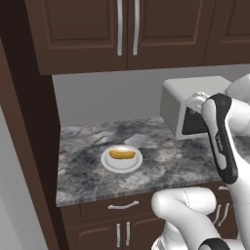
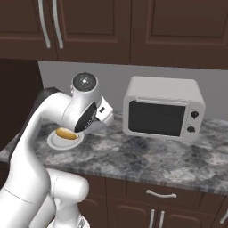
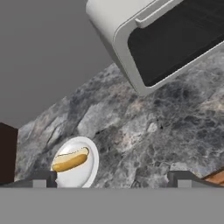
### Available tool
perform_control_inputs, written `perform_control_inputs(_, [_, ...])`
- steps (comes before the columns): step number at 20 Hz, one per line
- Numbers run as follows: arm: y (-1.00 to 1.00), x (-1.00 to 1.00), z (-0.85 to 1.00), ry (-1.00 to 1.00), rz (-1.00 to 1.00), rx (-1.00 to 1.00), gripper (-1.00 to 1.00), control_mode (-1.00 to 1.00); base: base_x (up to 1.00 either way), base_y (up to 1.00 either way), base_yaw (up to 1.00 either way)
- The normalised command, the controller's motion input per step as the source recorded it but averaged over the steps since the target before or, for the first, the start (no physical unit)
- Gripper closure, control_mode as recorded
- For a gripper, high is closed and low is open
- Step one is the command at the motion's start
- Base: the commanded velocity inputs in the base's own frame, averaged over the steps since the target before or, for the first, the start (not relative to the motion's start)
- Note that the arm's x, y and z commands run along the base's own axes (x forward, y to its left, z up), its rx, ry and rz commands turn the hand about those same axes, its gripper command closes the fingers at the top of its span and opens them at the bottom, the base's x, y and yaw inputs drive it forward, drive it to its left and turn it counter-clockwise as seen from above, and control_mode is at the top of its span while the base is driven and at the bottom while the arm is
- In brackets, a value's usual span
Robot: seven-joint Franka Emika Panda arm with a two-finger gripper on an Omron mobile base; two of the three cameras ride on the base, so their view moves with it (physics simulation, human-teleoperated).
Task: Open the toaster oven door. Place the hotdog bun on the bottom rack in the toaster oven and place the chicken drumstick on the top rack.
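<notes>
Resting on a white plate (image 1: 121, 160) toward the left of the marbled bench (image 1: 161, 161), the golden hotdog bun (image 1: 122, 155) waits while the toaster oven (image 2: 163, 113) to its right sits with its dark glass door (image 2: 156, 118) shut. Between them hangs the end effector (image 3: 113, 178), fingers spread wide and holding nothing. Opening the door appears to be the step in hand; next, the fingers likely must reach the handle (image 3: 151, 14) along its upper edge.

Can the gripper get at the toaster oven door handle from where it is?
Probably yes. The gripper is open, above the counter, and nothing stands between it and the handle of the shut toaster oven; the plate lies off to the side.
</notes>
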Motion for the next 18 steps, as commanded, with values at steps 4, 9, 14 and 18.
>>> perform_control_inputs(4, [-0.36,0.0,0.0,-0.1,-0.23,0.23,-1.0,-1.0,0.0,0.0,0.0])
perform_control_inputs(9, [-0.4,0.0,0.0,-0.07,-0.16,0.22,-1.0,-1.0,0.0,0.0,0.0])
perform_control_inputs(14, [-0.28,0.0,0.0,0.0,-0.05,0.16,-1.0,-1.0,0.0,0.0,0.0])
perform_control_inputs(18, [-0.34,0.0,0.0,0.0,-0.01,0.15,-1.0,-1.0,0.0,0.0,0.0])
